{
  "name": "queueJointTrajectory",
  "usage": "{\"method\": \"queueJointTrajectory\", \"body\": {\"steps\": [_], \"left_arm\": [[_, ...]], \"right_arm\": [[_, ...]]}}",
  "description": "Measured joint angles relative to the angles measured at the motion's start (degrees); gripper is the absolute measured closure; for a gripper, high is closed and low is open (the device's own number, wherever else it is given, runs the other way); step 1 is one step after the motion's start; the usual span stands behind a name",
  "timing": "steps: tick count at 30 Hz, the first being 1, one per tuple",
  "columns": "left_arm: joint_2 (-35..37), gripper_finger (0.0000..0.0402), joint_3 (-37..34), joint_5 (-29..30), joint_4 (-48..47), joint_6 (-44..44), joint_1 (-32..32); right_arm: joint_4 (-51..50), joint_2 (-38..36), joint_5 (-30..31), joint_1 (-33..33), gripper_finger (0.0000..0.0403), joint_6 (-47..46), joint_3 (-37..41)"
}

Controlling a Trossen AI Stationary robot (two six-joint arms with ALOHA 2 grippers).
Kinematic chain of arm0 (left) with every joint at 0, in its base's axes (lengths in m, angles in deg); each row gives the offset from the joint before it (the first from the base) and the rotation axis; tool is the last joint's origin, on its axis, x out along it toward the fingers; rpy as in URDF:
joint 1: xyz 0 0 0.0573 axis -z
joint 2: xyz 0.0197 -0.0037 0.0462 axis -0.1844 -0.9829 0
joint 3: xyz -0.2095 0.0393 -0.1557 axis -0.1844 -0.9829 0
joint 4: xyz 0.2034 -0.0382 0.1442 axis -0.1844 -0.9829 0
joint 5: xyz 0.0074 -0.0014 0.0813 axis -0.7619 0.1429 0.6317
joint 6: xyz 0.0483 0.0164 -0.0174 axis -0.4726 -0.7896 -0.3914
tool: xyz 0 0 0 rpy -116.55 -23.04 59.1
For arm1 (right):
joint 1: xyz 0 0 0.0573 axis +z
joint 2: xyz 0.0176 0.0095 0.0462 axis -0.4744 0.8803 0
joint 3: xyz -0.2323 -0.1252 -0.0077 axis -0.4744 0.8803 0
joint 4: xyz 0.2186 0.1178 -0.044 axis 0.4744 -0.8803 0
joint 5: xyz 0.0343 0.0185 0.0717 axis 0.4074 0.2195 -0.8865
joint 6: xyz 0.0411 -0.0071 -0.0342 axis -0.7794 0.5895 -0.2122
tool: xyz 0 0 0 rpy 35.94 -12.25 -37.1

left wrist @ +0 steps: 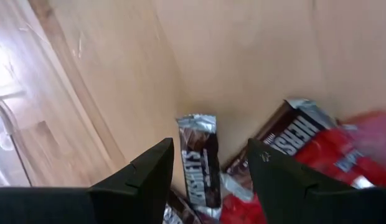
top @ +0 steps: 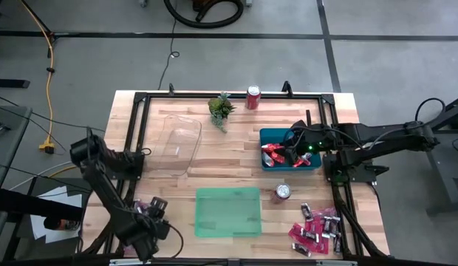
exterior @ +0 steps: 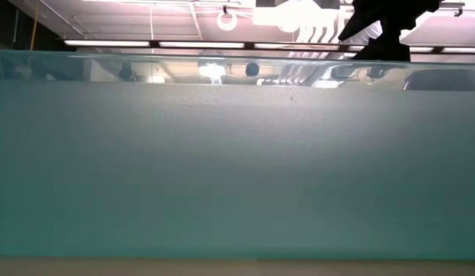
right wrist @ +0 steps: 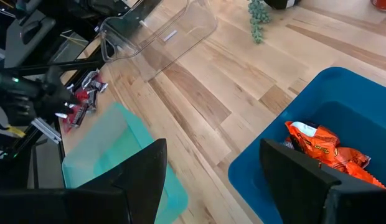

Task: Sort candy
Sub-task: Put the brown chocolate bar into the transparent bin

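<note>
The desk is a pale wood-plank top in a black metal frame, standing on a grey concrete floor crossed by dark seams. A yellow cable runs down the floor at the left, and a black hose coils beyond the far edge.

On the desk, a clear tray lies left of centre, a green tray sits at the near middle, and a blue tray stands to the right. A small plant and a red can stand near the far edge; a second can stands just right of the green tray.

Candy lies heaped at the near right corner, pink-red packets mixed with dark bars. A smaller cluster lies at the near left, and orange-red packets sit in the blue tray.

The left gripper hangs over the near-left cluster with its fingers apart, a dark bar showing between them, not clamped. The right gripper hovers at the blue tray, fingers apart and holding nothing.

The low view is almost filled by the green tray's wall; above it show ceiling strip lights and a dark arm.
</note>
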Motion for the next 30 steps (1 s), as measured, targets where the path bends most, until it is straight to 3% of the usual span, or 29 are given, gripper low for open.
{"method": "queueJointTrajectory", "body": {"steps": [10, 16, 30], "left_arm": [[0.50, 0.0211, -5.26, -0.09, 1.43, 5.73, -2.22], [3.56, 0.0211, -9.00, -2.94, 10.52, 1.98, -2.19], [3.67, 0.0211, -14.46, -5.69, 14.85, -1.71, -3.61]], "right_arm": [[-0.02, 0.00, 0.00, 0.00, 0.0153, 0.00, 0.00], [-0.04, 0.00, 0.00, 0.00, 0.0153, 0.03, 0.00], [-0.07, 0.00, 0.02, 0.00, 0.0153, 0.00, -0.02]]}}
